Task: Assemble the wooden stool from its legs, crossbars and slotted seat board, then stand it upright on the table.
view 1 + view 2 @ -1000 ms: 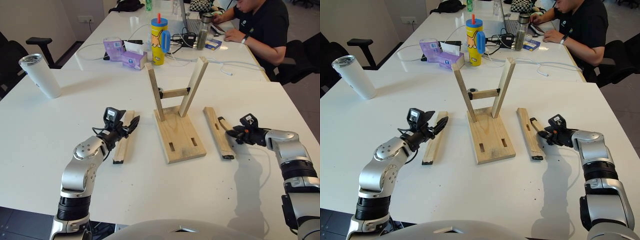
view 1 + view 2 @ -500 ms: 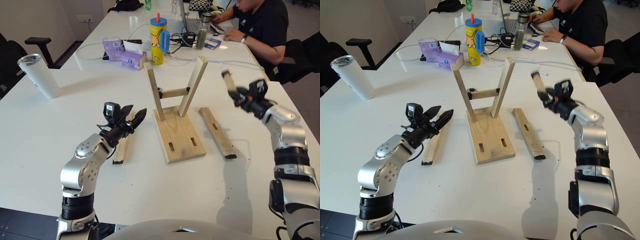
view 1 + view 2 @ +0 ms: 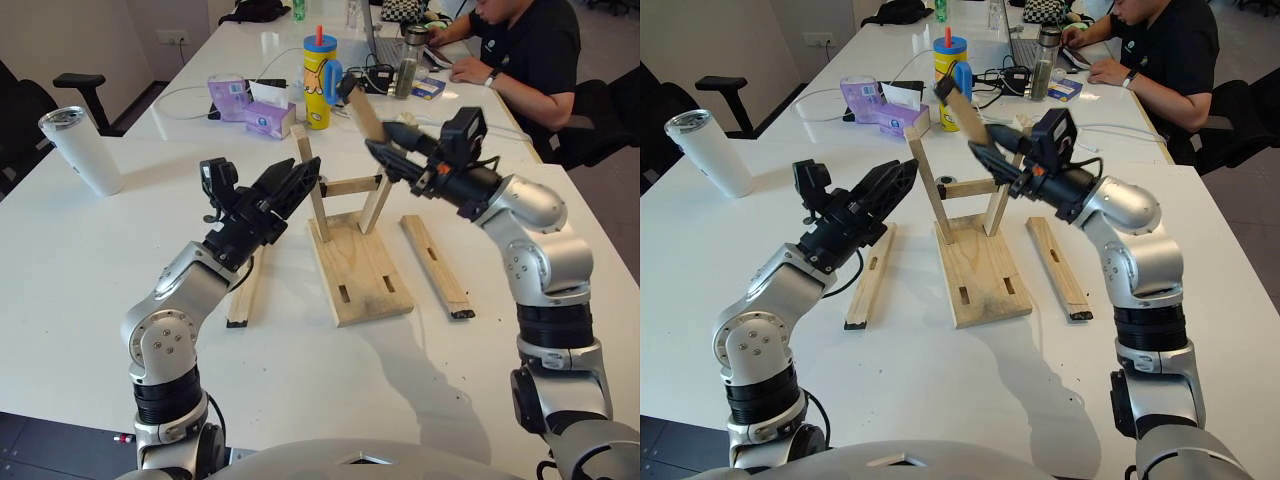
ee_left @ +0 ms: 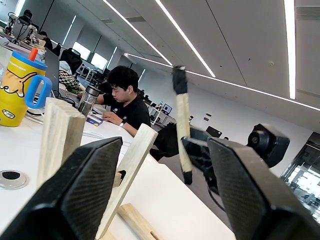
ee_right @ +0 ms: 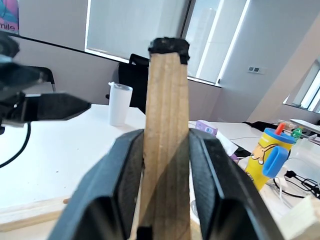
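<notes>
Pale wooden stool, part-built: one slotted seat board (image 3: 362, 275) lies flat on the desk (image 3: 80, 270). Two legs (image 3: 312, 190) stand upright in it, joined by one crossbar (image 3: 350, 186). Two more legs lie flat, one on the board's left (image 3: 244, 290) and one on its right (image 3: 434, 262). A second, black-tipped crossbar (image 3: 364, 113) is clamped tilted in the right jaws, above the standing legs. The left jaws are spread wide, holding nothing, just beside the left standing leg.

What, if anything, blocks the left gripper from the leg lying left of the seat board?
Probably nothing, so yes: the left gripper, open, is raised well above that leg, which lies bare on the table, apart from the seat board.
</notes>
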Robot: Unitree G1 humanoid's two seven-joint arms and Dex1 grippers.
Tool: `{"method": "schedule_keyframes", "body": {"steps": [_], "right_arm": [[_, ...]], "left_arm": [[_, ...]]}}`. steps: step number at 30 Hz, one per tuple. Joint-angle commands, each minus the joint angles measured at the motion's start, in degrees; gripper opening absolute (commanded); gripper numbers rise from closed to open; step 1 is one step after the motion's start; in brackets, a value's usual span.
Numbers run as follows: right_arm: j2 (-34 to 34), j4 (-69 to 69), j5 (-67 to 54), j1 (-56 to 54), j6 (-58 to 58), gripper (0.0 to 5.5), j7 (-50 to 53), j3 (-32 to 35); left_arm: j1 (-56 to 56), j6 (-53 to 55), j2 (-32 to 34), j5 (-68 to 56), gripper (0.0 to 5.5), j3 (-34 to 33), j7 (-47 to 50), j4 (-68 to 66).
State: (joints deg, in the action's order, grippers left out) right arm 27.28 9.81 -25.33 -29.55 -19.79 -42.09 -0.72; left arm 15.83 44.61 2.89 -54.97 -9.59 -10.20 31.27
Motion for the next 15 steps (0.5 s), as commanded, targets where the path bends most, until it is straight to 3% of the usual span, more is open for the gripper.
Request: {"method": "schedule_keyframes", "body": {"steps": [1,9,15], "right_arm": [[-1.07,1.95,2.39,1.46,2.34,1.30,-0.23,-2.44],[-1.82,3.26,5.09,2.41,5.30,1.30,-0.93,-5.07],[-1.53,3.60,9.06,3.28,9.58,1.30,-1.75,-7.48]], "left_arm": [[1.85,-0.39,-0.93,-1.65,3.19,1.37,1.70,-1.18],[3.66,-1.37,-1.56,-3.08,3.19,1.90,4.33,-3.37],[4.83,-2.44,-1.57,-3.06,2.32,2.05,5.84,-4.30]]}}
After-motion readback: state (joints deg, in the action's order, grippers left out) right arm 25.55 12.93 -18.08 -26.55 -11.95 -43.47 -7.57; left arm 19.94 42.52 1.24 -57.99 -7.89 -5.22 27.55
